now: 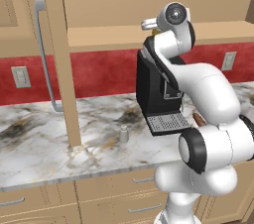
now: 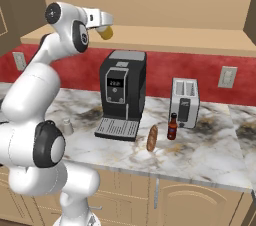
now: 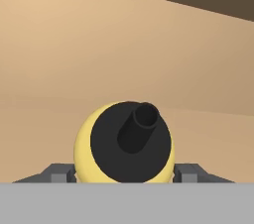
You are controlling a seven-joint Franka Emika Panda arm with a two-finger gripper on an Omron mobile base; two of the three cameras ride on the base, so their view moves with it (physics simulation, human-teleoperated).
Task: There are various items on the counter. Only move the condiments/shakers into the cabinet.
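My gripper (image 2: 102, 24) is raised to the open cabinet, just above its shelf (image 2: 175, 37), and is shut on the yellow squeeze bottle (image 2: 106, 32). In the hand view the bottle (image 3: 124, 141) sits between the two fingertips (image 3: 59, 174), its black nozzle pointing at the camera and the tan cabinet wall behind it. The grey shaker (image 1: 123, 133) stands on the marble counter (image 1: 49, 143) left of the coffee machine. The dark red sauce bottle (image 2: 172, 127) stands in front of the toaster, beside the brown baguette (image 2: 152, 138).
The black coffee machine (image 2: 122, 92) stands directly below my hand, with the silver toaster (image 2: 184, 102) to its right. The open cabinet door with its long grey handle (image 1: 42, 54) hangs at the left, its edge reaching down to the counter.
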